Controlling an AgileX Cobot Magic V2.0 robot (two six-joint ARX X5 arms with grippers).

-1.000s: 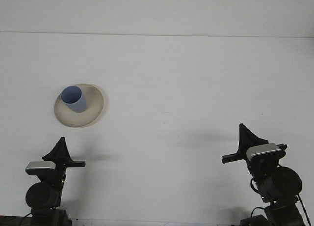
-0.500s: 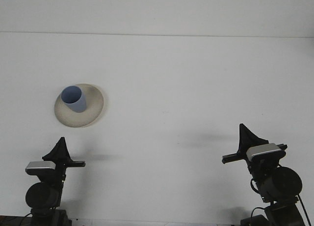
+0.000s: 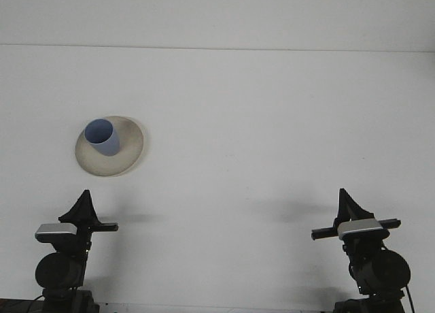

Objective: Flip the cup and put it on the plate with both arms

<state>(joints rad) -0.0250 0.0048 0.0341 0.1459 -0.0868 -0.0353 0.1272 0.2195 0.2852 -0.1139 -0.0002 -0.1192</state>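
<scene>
Since a moment ago my right tool has drawn back and swung round, sitting lower and a little further right near the front edge; my left tool has not shifted. Both now stand at the near side of the white worktop, each tapering to a single dark point, so the fingers look pressed together and neither carries anything. My left one is at the front left corner, my right at the front right, well apart from each other. Further out on the left half, beyond my left tool, lies the cream plate, flat on the worktop. On it stands the blue cup, mouth up, toward the plate's left rear part. Behind all this runs the worktop's far edge.
</scene>
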